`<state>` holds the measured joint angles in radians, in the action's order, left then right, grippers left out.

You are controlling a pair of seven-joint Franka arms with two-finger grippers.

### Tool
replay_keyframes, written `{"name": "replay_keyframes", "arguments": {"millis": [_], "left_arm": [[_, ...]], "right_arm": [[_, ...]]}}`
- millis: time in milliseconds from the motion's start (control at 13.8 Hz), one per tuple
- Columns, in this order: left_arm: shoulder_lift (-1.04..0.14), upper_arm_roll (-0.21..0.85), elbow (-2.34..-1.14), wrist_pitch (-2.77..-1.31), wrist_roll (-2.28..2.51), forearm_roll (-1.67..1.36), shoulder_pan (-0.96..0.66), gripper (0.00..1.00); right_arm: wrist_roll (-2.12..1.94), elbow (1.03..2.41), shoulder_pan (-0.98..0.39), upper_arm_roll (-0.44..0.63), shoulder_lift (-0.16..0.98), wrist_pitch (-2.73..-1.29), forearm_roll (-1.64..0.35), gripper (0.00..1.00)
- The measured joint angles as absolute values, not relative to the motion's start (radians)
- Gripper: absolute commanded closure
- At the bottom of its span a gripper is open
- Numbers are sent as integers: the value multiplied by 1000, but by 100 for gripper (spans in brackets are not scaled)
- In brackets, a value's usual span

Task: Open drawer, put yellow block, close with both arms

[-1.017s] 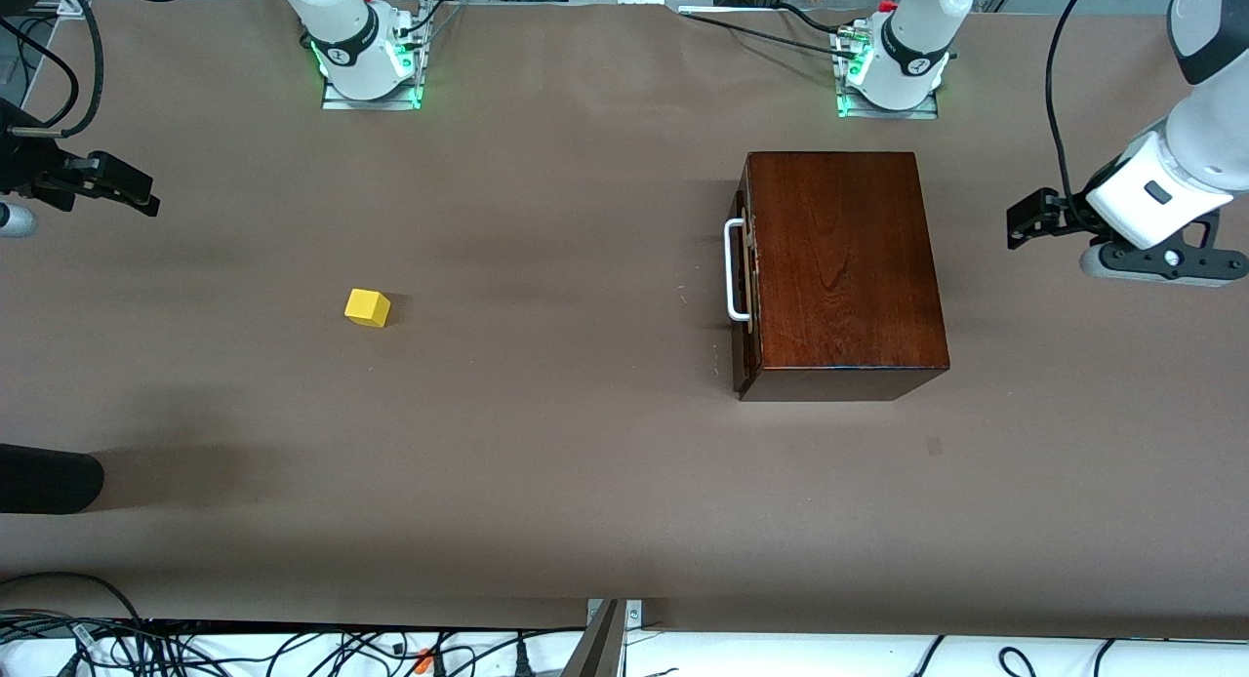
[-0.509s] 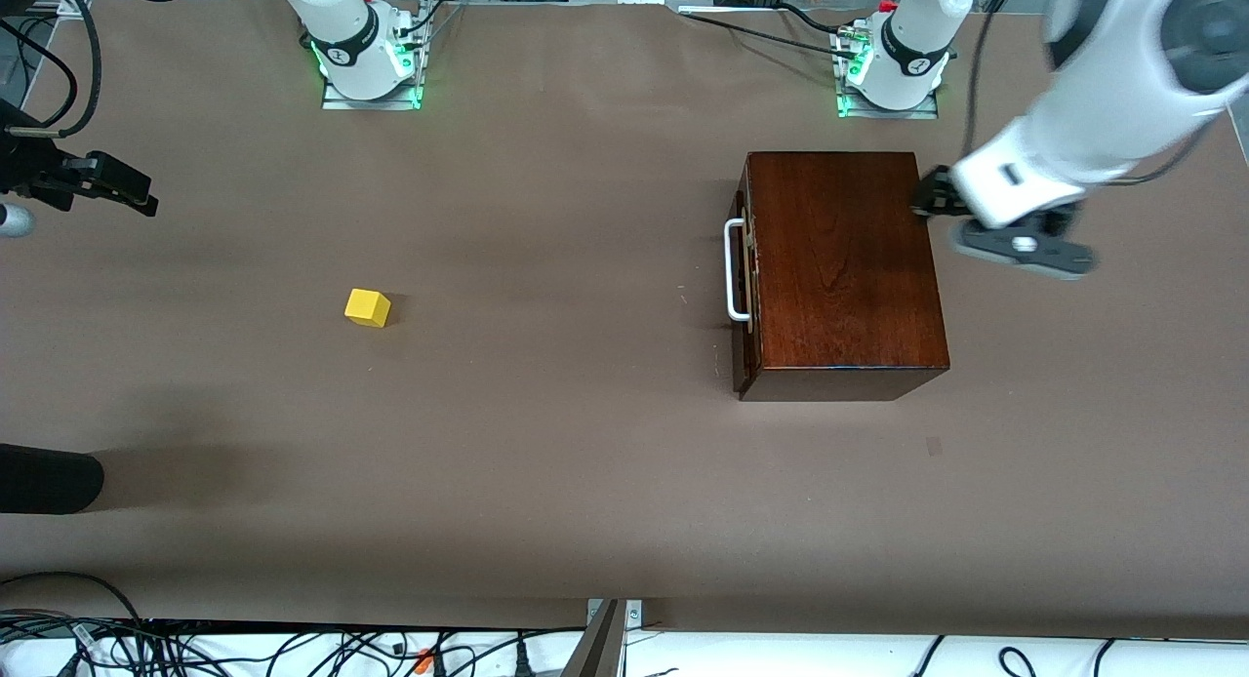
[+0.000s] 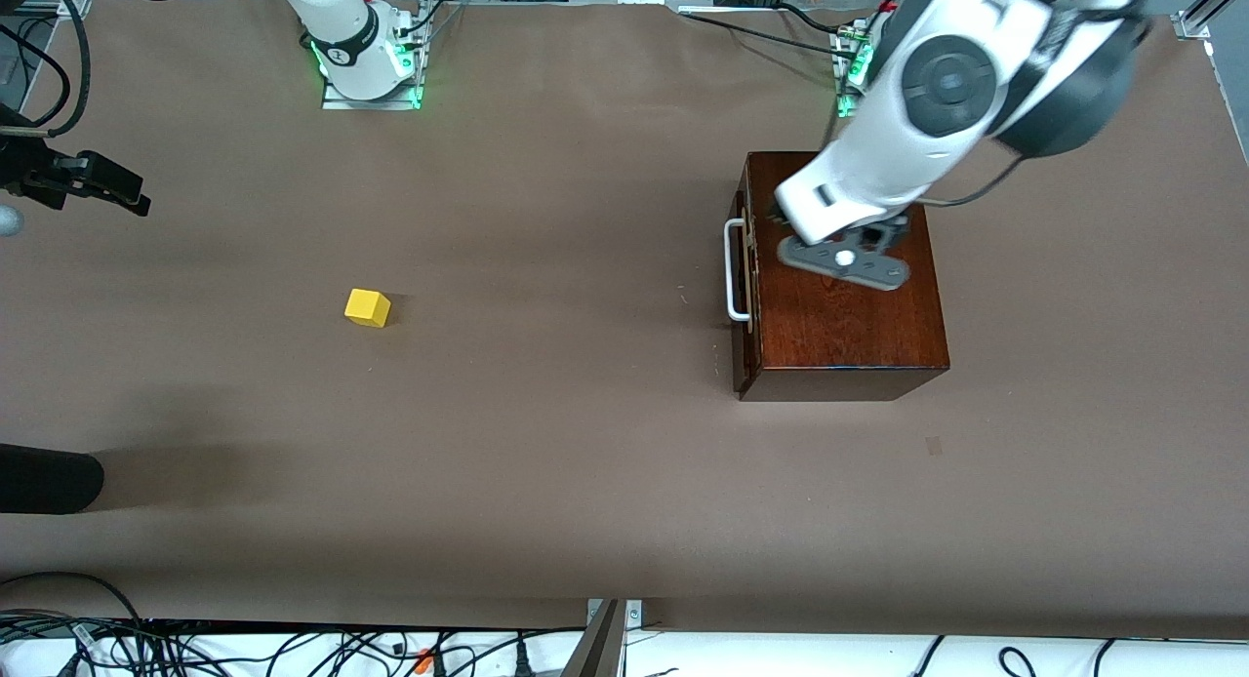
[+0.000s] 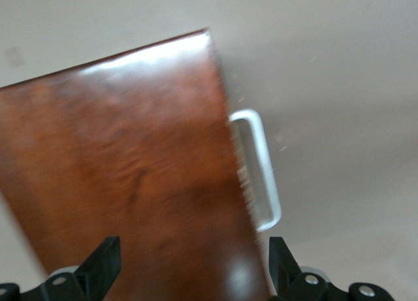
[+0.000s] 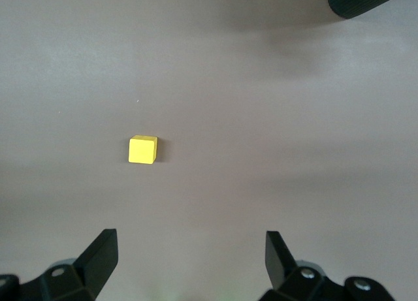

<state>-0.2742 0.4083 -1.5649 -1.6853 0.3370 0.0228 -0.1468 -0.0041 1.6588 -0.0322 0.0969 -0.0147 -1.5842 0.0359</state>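
Note:
The mahogany box stands toward the left arm's end of the table, its drawer pushed in and the white handle facing the right arm's end. My left gripper hangs open over the box top, close to the handle; in the front view the left arm's wrist covers it. The yellow block lies alone on the table. My right gripper hovers open at the right arm's end of the table. The block sits well ahead of its fingertips, apart from them.
A black rounded object pokes in at the right arm's end of the table, nearer to the front camera than the block. It also shows in the right wrist view. Cables run along the table's front edge.
The left arm has swung in from beside the box to above it. The right gripper has barely shifted. Block and drawer have not moved.

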Motion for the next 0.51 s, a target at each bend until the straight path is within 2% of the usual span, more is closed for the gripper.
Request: {"name": "replay_keyframes", "arguments": {"millis": [291,509], "left_arm": [[-404,409,-1558,-1820,534,54,-285,0],[-491,409,-1556,-1861,653,166,-357,0]], "right_arm": [[-4,1659,-32,97,-15,-1584,36,0],[-4,1659,-32,97,-15,-1584,36,0]]}}
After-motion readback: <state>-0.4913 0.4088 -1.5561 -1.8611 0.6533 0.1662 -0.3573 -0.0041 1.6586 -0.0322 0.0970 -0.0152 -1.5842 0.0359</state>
